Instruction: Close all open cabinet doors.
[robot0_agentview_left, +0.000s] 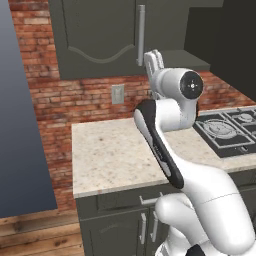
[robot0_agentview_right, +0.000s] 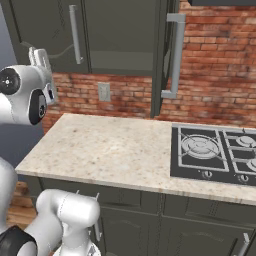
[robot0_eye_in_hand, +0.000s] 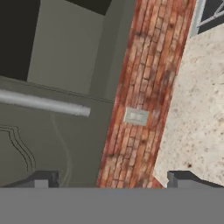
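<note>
Below the speckled beige stone counter, dark grey-green lower cabinet doors with short silver handles sit flush under shallow drawer fronts. On the counter's right end lies a black gas hob. The white arm is raised over the counter, and its gripper points at the red brick wall, fingers spread wide apart and holding nothing. On that wall sits a small grey outlet plate. Higher up, the dark grey-green upper cabinet door with arched moulding and a long silver bar handle lies shut against its cabinet. Just right of it, a second upper door of the same make stands swung out, edge-on towards the room, its silver handle facing the hob side.
</note>
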